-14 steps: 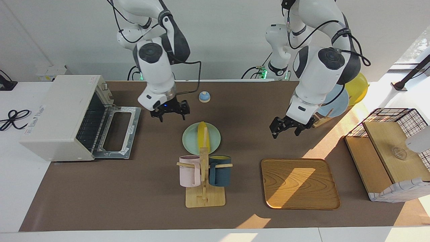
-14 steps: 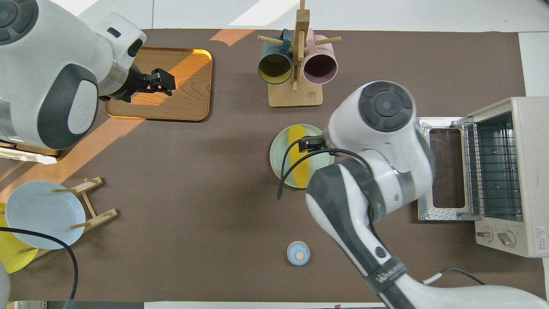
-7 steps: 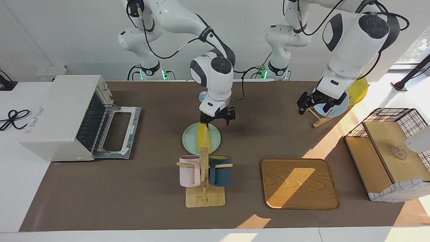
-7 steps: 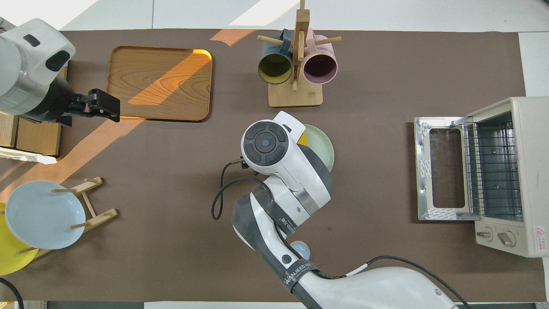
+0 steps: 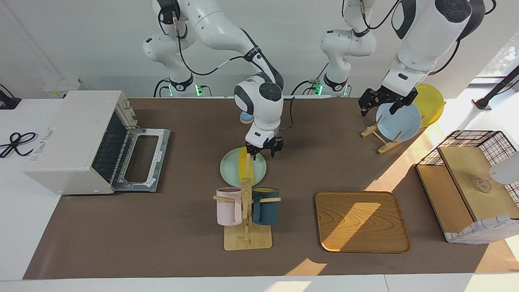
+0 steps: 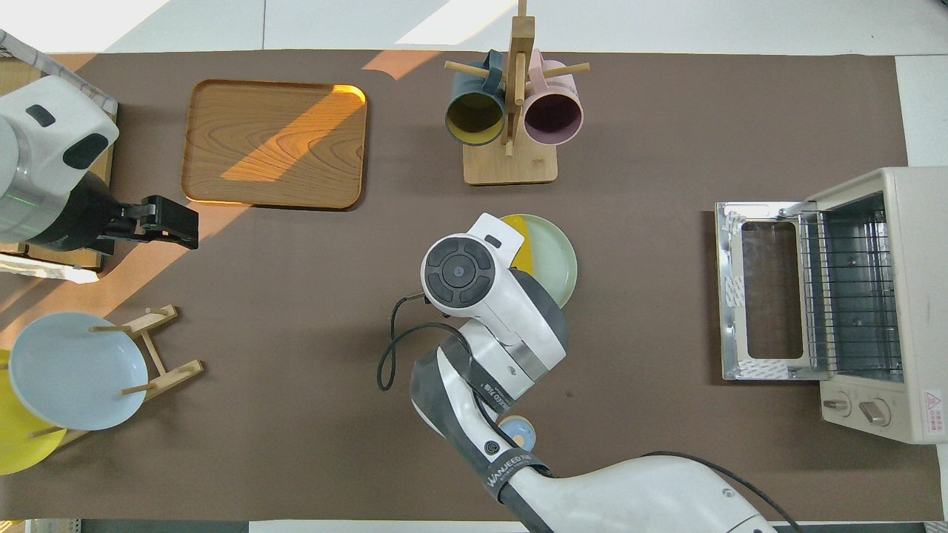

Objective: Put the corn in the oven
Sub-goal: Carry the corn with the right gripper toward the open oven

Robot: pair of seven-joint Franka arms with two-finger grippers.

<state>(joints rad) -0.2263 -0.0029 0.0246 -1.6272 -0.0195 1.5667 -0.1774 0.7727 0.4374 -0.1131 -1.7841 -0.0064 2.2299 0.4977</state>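
Observation:
The corn [image 5: 244, 163] is a yellow cob lying on a pale green plate [image 5: 259, 170] mid-table; in the overhead view the corn [image 6: 522, 250] is partly covered by my right arm. My right gripper [image 5: 262, 151] is open and hangs just above the edge of the plate nearer the robots, beside the cob's end, with one fingertip [image 5: 249, 152] close to it. It is hidden under its wrist in the overhead view. The white oven [image 5: 77, 138] stands at the right arm's end of the table with its door [image 5: 140, 160] dropped open and the rack showing [image 6: 852, 296]. My left gripper [image 5: 383, 102] is open, empty and raised over the table between the tray and the plate rack.
A wooden mug rack [image 5: 246, 237] with a pink mug [image 5: 229, 206] and a dark blue mug [image 5: 265, 205] stands just farther from the robots than the plate. A wooden tray [image 5: 362, 221], a rack holding a pale blue plate [image 5: 399, 121], a wire basket [image 5: 470, 140] and a small blue knob [image 6: 515, 431] are also there.
My right gripper has sunk a little closer to the plate and the cob's end. My left gripper has risen and drawn back towards the plate rack.

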